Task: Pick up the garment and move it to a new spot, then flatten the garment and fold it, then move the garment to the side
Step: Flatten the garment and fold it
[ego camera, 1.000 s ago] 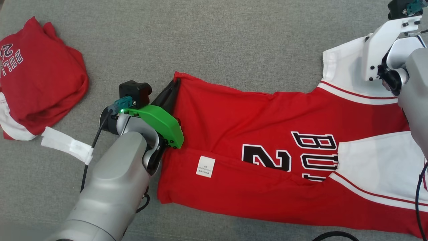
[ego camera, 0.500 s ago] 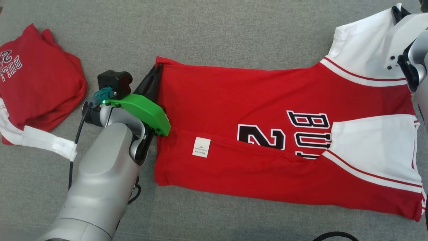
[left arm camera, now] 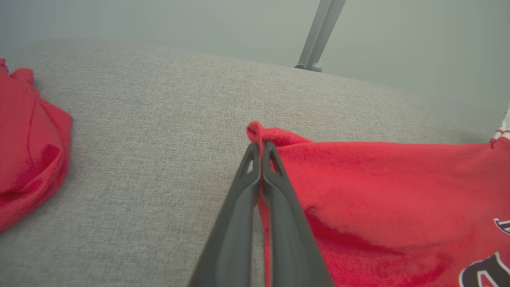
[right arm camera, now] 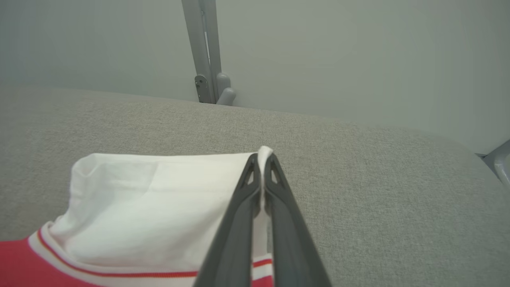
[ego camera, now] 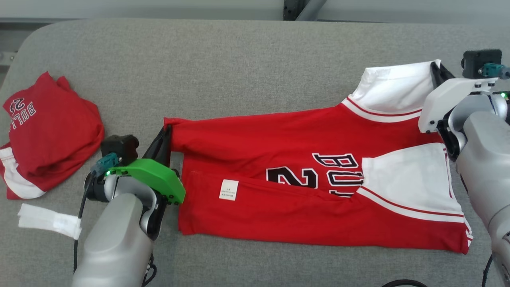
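Stretching left to right across the middle of the grey padded surface (ego camera: 239, 59), the red and white garment (ego camera: 279, 143) has its far edge held up and its near half folded up over itself. Bare padding runs along its whole far side up to the rounded back edge. A narrower bare band lies along the near side.

The left forearm (ego camera: 115, 239) rises from the lower left of the head view, with a green bracket at the wrist. The left gripper (left arm camera: 261, 145) points toward the far edge, fingers pressed together on the garment's far left red corner. The right forearm (ego camera: 486, 171) stands along the right edge and carries a white bracket. The right gripper (right arm camera: 261, 157) has its fingers clamped on the outer corner of the white sleeve.

A second red jersey (ego camera: 51, 131) sits bundled at the far left, well apart from the garment. A white strip (ego camera: 48, 221) lies just near of it.

Black letters outlined in white read "BU" beside a "2" on the garment's chest, the rest covered by the red folded half. The bundled jersey shows "BUL" and a "2". A white care tag (ego camera: 228, 189) on the folded half bears print too small to read.
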### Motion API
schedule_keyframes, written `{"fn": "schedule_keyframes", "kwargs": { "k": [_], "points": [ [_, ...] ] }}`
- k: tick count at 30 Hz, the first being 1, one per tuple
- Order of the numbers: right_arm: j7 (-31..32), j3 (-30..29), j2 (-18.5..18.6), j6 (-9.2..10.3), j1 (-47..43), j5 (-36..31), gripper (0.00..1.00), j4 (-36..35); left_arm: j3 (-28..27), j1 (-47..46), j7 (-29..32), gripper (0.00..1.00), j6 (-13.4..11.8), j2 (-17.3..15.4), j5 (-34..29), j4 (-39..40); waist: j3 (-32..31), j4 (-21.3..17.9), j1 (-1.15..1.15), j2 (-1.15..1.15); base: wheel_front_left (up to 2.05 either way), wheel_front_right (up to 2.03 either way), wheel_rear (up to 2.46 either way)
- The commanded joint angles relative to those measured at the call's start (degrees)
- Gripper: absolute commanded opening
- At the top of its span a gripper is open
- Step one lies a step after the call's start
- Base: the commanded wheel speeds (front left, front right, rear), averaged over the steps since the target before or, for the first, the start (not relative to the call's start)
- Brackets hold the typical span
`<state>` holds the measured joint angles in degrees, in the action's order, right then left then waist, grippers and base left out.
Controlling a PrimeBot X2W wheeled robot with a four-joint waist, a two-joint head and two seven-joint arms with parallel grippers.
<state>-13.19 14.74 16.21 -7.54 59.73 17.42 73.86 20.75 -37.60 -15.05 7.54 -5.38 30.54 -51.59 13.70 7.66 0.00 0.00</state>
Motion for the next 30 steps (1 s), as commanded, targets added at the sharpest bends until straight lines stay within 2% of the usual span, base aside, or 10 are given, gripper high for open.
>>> {"fn": "schedule_keyframes", "kwargs": {
  "k": [1, 10, 20, 30],
  "points": [
    [-0.89, -0.01, -0.65, 0.11, -2.19, 0.78, 0.0, -0.48, -1.13, 2.42, -0.17, 0.0, -0.17, -1.02, -0.62, 0.25, -4.96, -3.59, 0.0, 0.0, 0.0, 0.0, 0.0],
    [-2.05, 0.74, -1.68, 0.11, -11.49, 5.61, 0.0, -7.19, -2.53, 9.55, -0.11, 0.0, -0.14, -0.73, -1.27, 2.35, -9.68, -7.13, 0.0, 0.0, 0.0, 0.0, 0.0],
    [-2.03, 1.56, -1.91, 0.1, -27.59, 10.87, 0.0, -19.85, -4.28, 17.47, -0.1, 0.0, -0.13, -0.49, -1.34, 4.88, -13.01, -9.38, 0.0, 0.0, 0.0, 0.0, 0.0],
    [-2.05, -2.43, -3.75, 0.1, -36.28, 10.55, 0.0, -22.8, -6.31, 21.94, -0.1, 0.0, -0.13, 0.02, -2.08, 5.72, -13.7, -9.48, 0.0, 0.0, 0.0, 0.0, 0.0]
  ]
}}
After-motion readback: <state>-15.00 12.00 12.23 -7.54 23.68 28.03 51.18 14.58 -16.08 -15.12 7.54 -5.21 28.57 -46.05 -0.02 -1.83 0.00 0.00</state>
